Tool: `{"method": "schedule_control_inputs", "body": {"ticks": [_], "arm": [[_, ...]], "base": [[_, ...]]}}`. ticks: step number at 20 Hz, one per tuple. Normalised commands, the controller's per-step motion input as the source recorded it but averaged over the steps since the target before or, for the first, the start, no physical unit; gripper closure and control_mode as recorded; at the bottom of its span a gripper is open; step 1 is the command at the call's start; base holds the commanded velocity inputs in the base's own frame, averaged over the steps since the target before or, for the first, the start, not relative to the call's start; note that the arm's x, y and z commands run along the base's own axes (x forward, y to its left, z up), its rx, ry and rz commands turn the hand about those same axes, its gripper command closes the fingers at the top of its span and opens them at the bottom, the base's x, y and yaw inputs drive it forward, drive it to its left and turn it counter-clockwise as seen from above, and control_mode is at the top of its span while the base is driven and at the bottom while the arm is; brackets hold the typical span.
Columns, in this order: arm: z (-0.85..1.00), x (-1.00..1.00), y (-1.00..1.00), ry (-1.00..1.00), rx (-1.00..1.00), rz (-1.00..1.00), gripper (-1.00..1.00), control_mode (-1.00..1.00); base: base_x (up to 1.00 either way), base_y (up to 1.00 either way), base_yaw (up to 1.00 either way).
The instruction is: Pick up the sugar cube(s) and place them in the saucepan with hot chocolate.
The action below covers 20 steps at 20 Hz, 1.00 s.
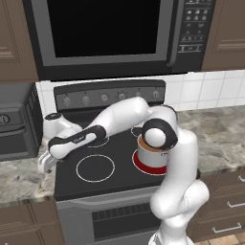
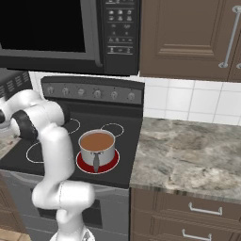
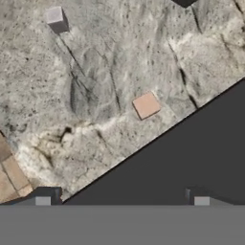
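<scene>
We note two cubes flat on counter: tan (image 3: 146, 104), pale (image 3: 56, 19), well apart. Pan (image 2: 97, 146), brown-filled, upright on red burner.

Brown cabinets (image 2: 188, 37), white tiled wall (image 2: 188, 101)

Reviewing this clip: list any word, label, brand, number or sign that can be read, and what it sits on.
Nothing can be read.
Microwave keypad: rows of light marks, too small and blurred.
Robot forearm: a faint light marking on the dark band, too blurred.
Stove knob panel: knobs, no legible marks.
Saucepan: no label seen.
</scene>
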Motion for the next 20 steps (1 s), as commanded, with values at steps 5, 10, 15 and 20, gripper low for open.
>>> {"method": "schedule_control_inputs", "body": {"ticks": [5,10,15,20], "arm": [[-0.13,0.32,0.06,0.06,-0.03,0.14,-1.0,-1.0],[-0.13,0.32,0.1,0.07,-0.01,0.13,-1.0,-1.0],[-0.15,0.32,0.24,0.08,-0.02,0.1,-1.0,-1.0],[-0.18,0.19,0.26,0.05,-0.02,0.07,-1.0,-1.0]], "base": [[0.0,0.0,0.0],[0.0,0.0,0.0],[0.0,0.0,0.0],[0.0,0.0,0.0]]}}
